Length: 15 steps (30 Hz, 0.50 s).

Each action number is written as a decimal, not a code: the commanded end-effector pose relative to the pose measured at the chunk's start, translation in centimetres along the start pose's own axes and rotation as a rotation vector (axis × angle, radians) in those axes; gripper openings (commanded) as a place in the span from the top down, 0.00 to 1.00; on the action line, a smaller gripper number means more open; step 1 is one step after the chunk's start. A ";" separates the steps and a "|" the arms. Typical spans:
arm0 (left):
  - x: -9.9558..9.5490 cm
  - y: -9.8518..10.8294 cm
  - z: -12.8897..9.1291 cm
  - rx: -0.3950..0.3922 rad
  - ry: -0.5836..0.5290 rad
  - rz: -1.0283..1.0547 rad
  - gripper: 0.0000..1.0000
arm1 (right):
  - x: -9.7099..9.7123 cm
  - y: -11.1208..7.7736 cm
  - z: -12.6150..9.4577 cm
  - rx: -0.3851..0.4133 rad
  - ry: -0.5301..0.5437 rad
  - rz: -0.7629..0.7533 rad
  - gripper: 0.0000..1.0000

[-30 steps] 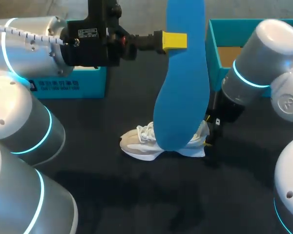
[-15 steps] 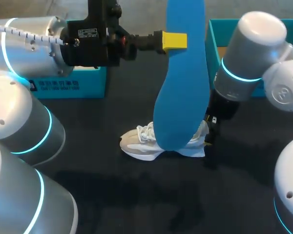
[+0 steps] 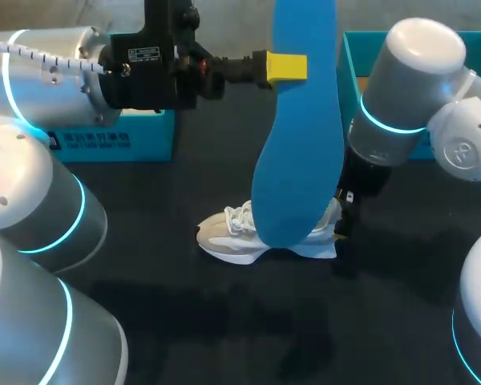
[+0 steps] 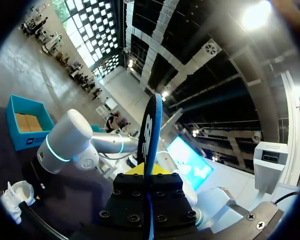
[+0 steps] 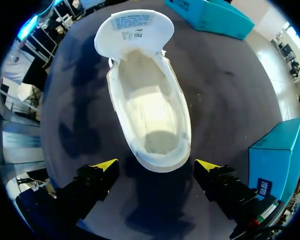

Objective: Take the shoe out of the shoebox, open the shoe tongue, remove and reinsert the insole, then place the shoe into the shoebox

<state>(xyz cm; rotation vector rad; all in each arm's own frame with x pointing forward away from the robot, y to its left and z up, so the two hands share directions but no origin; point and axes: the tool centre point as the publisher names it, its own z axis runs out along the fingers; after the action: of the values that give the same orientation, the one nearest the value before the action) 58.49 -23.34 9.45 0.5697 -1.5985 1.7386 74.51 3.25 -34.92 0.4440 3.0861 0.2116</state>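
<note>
Pinches blue insole (image 3: pixel 301 160) upright in left tool (image 3: pixel 286 67), high above desk (image 3: pixel 184 321). Holds right tool (image 5: pixel 156 165) still, wide open, straddling heel of white sneaker (image 5: pixel 147 115) lying on desk, tongue (image 5: pixel 135 27) flipped back. Likely bracing for reinsertion.

No print is sharp enough to be read. A dark label with small lines is seen on the teal box (image 3: pixel 148 132) at the far left. Another is seen on the left arm's wrist housing (image 3: pixel 144 72). A printed patch is seen on the shoe tongue (image 5: pixel 135 27), and white marks on the insole (image 4: pixel 149 125) edge.

Dark charcoal tabletop (image 3: pixel 184 321), faintly mottled, soft shadows lying across its surface
</note>
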 end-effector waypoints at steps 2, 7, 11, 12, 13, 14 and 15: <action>0.0 0.2 0.1 0.005 -0.001 0.000 1.00 | 0.2 0.0 0.0 0.002 -0.004 0.001 0.00; 0.0 0.2 0.1 0.005 -0.001 0.000 1.00 | -0.1 0.2 -0.4 0.002 -0.008 0.003 0.00; 0.0 0.2 0.1 0.005 -0.001 0.000 1.00 | -0.7 0.7 -1.4 0.012 -0.014 0.000 0.00; 0.0 0.2 0.1 0.005 -0.001 0.000 1.00 | -0.9 0.9 -1.4 0.012 -0.016 -0.006 0.00; 0.0 0.2 0.1 0.005 -0.001 0.000 1.00 | -1.2 1.1 -1.5 0.011 -0.013 -0.012 0.00; 0.0 0.2 0.1 0.005 -0.001 0.000 1.00 | -1.4 1.4 -1.6 0.011 -0.013 -0.022 0.00; 0.0 0.2 0.1 0.005 -0.001 0.000 1.00 | -1.6 1.7 -1.7 0.009 -0.014 -0.033 0.00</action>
<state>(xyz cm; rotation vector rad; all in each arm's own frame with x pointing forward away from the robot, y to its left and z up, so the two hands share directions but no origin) 58.49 -23.34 9.45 0.5697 -1.5985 1.7387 75.85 3.71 -33.34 0.4032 3.0680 0.2090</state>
